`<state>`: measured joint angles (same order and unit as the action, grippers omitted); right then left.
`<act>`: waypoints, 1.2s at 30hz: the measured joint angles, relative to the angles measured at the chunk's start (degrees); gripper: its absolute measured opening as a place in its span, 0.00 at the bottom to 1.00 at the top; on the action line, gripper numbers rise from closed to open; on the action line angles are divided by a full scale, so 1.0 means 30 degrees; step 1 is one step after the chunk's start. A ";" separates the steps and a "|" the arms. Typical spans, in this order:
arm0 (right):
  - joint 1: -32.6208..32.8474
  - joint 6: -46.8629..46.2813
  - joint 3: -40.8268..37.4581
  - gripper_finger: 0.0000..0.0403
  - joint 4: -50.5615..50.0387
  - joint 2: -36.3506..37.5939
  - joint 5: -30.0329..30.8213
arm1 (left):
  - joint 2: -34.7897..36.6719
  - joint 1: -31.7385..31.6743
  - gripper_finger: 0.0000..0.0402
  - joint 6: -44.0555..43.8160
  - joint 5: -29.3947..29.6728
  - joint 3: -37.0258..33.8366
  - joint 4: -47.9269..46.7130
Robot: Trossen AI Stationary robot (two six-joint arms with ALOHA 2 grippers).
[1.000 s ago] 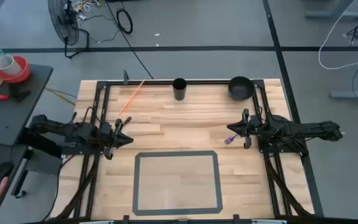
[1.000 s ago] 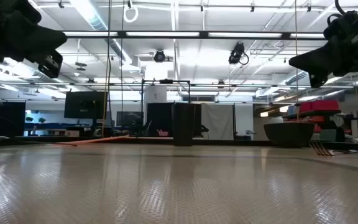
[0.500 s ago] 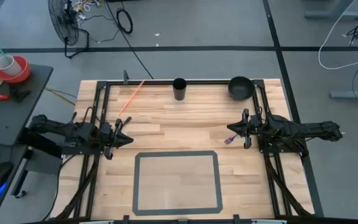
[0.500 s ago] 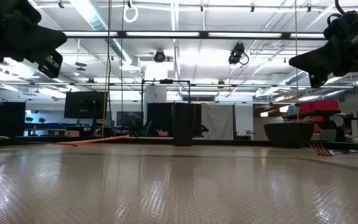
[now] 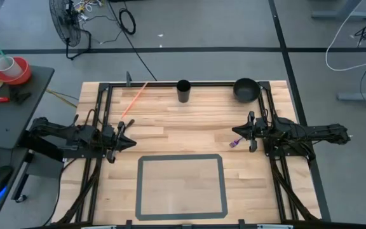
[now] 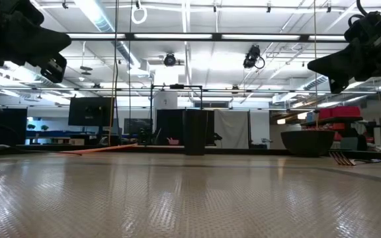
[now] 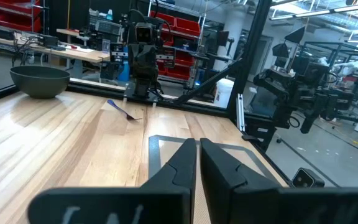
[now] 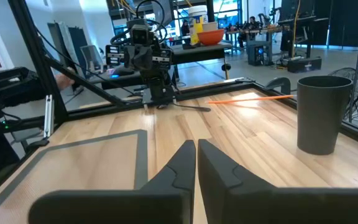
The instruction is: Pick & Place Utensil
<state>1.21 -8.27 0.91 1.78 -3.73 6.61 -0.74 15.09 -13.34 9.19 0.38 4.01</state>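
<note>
A purple fork (image 5: 236,141) lies flat on the wood table just in front of my right gripper (image 5: 250,131); it also shows in the left wrist view (image 7: 122,110). An orange stick-like utensil (image 5: 135,98) lies at the far left; it also shows in the right wrist view (image 8: 247,98). A dark cup (image 5: 183,90) and a dark bowl (image 5: 246,89) stand at the far edge. My left gripper (image 5: 127,141) hovers at the table's left, shut and empty (image 7: 197,163). My right gripper is shut and empty (image 8: 196,163).
A grey tape rectangle (image 5: 181,187) marks the near middle of the table. Black frame rails (image 5: 103,95) run along the table's sides. A side table (image 5: 5,76) with a red bowl and a cup stands off to the left.
Both arms have kept still. A person's hand at the mouse beside the table's left has drawn back out of view.
</note>
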 joint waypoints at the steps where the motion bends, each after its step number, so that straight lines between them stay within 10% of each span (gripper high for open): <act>1: -0.0007 0.0000 0.0000 0.06 -0.0006 0.0000 -0.0001 | 0.0003 -0.0007 0.06 0.0000 0.0000 0.0007 0.0007; 36: 0.0000 0.0261 -0.0007 0.06 0.1983 -0.0005 0.1164 | 0.0003 0.0000 0.06 0.0000 0.0000 0.0002 0.0000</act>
<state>1.21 -7.49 0.89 7.72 -3.74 10.10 -0.73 15.09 -13.34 9.19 0.39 4.01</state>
